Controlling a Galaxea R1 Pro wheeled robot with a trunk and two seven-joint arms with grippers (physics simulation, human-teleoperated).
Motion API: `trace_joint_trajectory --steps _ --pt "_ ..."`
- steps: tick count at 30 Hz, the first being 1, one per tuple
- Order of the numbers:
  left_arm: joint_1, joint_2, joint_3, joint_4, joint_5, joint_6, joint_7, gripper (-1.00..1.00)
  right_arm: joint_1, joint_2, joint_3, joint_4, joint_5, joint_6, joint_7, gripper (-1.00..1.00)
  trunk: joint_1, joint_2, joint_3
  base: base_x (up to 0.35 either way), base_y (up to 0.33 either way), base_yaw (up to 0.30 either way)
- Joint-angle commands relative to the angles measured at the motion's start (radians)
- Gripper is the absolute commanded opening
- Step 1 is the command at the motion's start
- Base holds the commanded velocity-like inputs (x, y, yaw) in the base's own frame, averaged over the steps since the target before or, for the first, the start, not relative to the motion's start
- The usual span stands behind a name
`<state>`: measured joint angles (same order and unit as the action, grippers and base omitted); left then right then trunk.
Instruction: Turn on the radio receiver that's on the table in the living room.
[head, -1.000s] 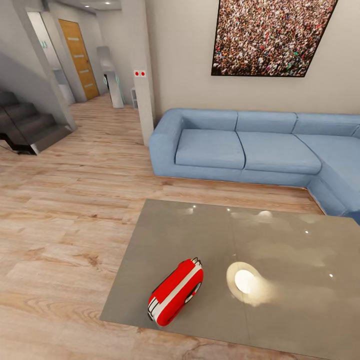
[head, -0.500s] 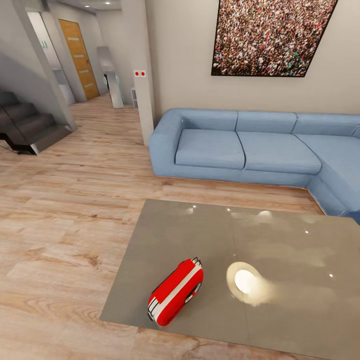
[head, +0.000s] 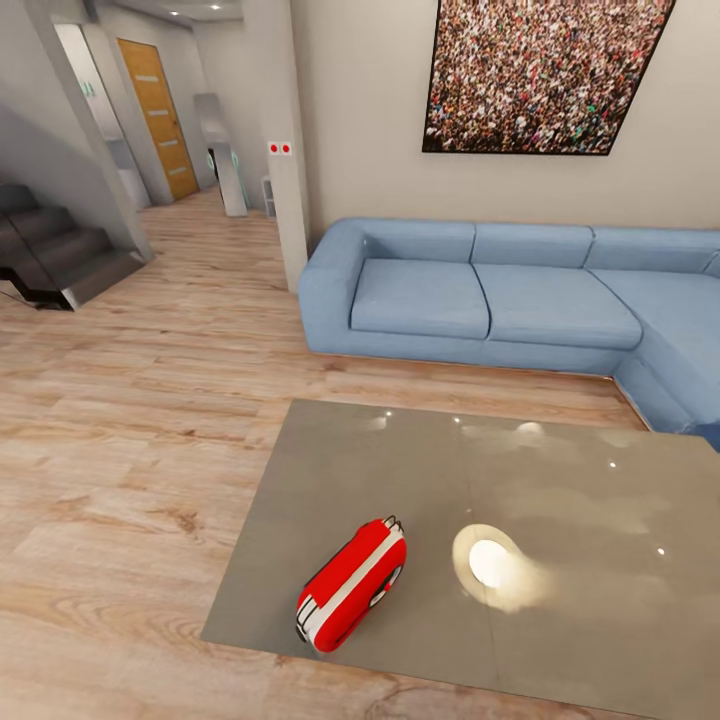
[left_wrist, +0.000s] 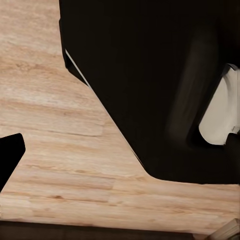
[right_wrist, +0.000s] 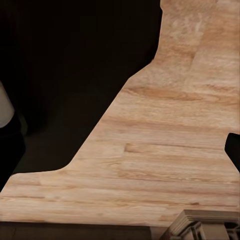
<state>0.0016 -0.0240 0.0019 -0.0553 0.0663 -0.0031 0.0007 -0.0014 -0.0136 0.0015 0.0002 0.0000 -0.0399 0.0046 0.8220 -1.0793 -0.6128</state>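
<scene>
Lying tilted, radio receiver, table near edge

Glossy grey rectangular coffee table: right side and near right corner cut off by the picture's edge.
Light-blue corner sofa: right end runs out of view.
Large crowd photograph: top cut off.
Small rounded bright-red radio receiver: dial turned away, barely readable.
Dark staircase: left part cut off.
</scene>
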Motion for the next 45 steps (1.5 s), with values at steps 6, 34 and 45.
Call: trace_joint_trajectory --steps 6,34,45 --pt "0.0 -0.001 -0.001 0.0 0.0 0.0 0.001 1.0 0.0 0.0 0.0 0.0 0.0 0.0 0.0 1.0 -0.008 0.014 0.006 0.0 0.0 0.0" --pt "0.0 -0.001 -0.003 0.0 0.001 0.0 0.001 1.0 0.0 0.001 0.001 0.0 0.0 -0.002 -0.002 1.0 -0.008 0.014 -0.019 0.0 0.0 0.0" --pt "0.0 -0.003 -0.004 -0.007 0.0 -0.001 -0.001 1.0 0.0 0.005 0.0 0.0 0.004 0.0 -0.01 1.0 -0.008 0.014 -0.025 0.0 0.0 0.0"
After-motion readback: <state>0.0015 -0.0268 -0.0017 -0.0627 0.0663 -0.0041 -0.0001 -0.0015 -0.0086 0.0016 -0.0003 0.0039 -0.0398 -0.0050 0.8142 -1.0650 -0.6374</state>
